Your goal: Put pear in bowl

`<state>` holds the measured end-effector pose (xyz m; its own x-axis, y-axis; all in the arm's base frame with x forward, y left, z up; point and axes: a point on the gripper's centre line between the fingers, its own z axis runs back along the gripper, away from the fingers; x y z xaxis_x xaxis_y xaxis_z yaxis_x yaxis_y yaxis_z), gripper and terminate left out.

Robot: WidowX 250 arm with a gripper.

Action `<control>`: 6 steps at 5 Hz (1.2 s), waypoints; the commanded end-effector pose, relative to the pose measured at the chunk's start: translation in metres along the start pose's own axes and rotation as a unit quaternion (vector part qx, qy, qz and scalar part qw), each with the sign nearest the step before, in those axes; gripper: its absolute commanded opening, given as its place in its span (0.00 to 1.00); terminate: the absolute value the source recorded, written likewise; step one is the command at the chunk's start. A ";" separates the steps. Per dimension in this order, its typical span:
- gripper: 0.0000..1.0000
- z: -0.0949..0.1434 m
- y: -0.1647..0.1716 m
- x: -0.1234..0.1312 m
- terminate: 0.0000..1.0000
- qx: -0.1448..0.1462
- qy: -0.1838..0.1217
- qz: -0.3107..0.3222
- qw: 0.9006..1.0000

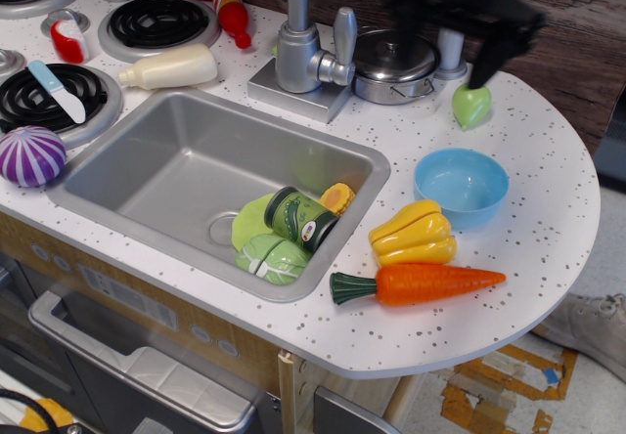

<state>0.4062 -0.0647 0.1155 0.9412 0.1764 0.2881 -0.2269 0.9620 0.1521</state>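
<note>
The light-green pear (471, 105) lies on the speckled counter at the back right, next to a grey post. The shallow light-blue bowl (461, 187) sits empty in front of it, apart from it. My gripper (458, 33) is a dark, motion-blurred shape above and just behind the pear, over the steel pot. Its fingers look spread apart with nothing between them. One fingertip (489, 58) hangs just above the pear, not touching it.
A steel lidded pot (394, 64) and faucet (305, 53) stand left of the pear. A yellow pepper (415, 234) and carrot (421, 283) lie in front of the bowl. The sink (176, 170) holds a cabbage, a can and other toys. The counter edge curves at right.
</note>
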 end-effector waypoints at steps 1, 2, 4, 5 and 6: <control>1.00 0.000 -0.022 0.040 0.00 -0.021 -0.057 -0.004 0.998; 1.00 -0.015 -0.030 0.053 0.00 -0.036 -0.069 -0.017 0.997; 1.00 -0.060 -0.031 0.060 0.00 -0.031 -0.128 -0.035 0.991; 1.00 -0.077 -0.026 0.066 0.00 -0.043 -0.126 -0.045 0.990; 1.00 -0.091 -0.023 0.069 0.00 -0.054 -0.127 -0.051 0.989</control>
<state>0.4896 -0.0542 0.0125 0.8936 0.0410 0.4470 -0.0910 0.9917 0.0910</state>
